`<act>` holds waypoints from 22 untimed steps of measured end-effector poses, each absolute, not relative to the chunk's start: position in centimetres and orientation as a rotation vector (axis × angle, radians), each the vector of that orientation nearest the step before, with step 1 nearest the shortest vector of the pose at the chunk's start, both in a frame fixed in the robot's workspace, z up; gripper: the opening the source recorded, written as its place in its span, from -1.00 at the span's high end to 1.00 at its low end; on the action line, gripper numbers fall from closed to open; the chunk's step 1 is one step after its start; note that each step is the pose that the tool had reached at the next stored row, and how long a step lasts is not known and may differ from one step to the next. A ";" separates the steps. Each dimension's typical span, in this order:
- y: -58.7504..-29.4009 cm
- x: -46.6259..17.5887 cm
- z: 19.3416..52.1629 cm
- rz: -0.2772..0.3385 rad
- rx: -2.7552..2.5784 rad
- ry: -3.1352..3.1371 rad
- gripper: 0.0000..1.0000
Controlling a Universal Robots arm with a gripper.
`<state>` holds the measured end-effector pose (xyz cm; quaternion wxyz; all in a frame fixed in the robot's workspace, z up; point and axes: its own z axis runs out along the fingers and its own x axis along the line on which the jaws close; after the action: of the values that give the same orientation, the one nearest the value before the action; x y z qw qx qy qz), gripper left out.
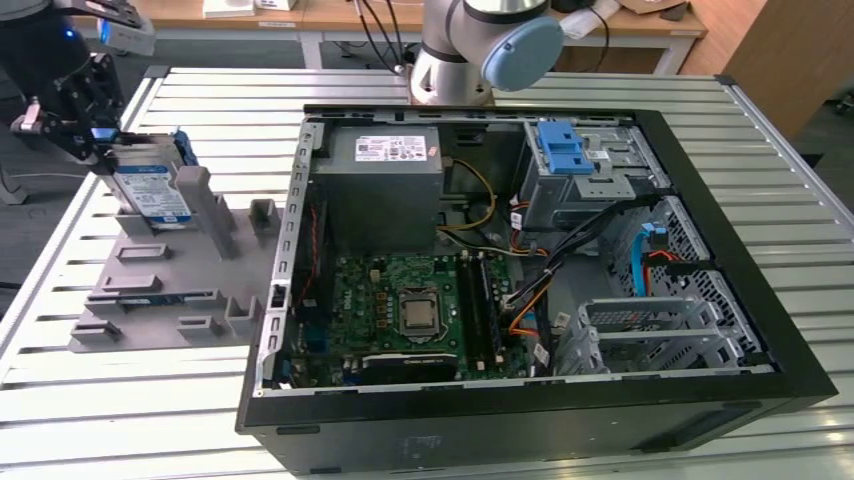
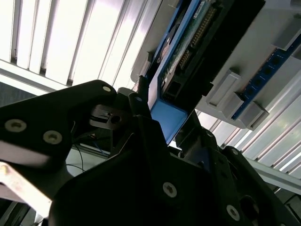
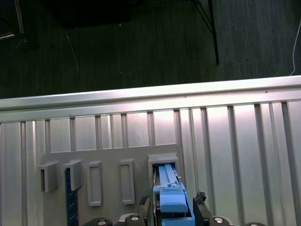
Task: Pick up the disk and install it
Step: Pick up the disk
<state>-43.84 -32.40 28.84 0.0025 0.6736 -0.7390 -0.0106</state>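
Gripping the disk point(image 1: 150, 190) by its blue bracket, your gripper point(image 1: 104, 148) has its 2 fingers point(image 3: 200, 205) closed against it; the disk stands upright just beneath the hand, seated in the grey fixture point(image 1: 160, 295).

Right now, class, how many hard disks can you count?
1: the disk stands upright in the grey holder at the exterior view's left, at the gripper. Others may hide inside the computer case.
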 end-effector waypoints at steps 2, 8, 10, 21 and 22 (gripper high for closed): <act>-32.4 -43.8 28.8 -0.033 2.113 -2.318 0.04; -32.4 -43.8 28.7 -0.033 2.113 -2.318 0.04; -32.4 -43.8 28.7 -0.033 2.113 -2.318 0.04; -32.5 -43.8 28.7 -0.033 2.113 -2.318 0.22; -32.5 -43.8 28.7 -0.033 2.113 -2.318 0.24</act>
<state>-43.85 -32.46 28.65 0.0026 0.6736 -0.7390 -0.0105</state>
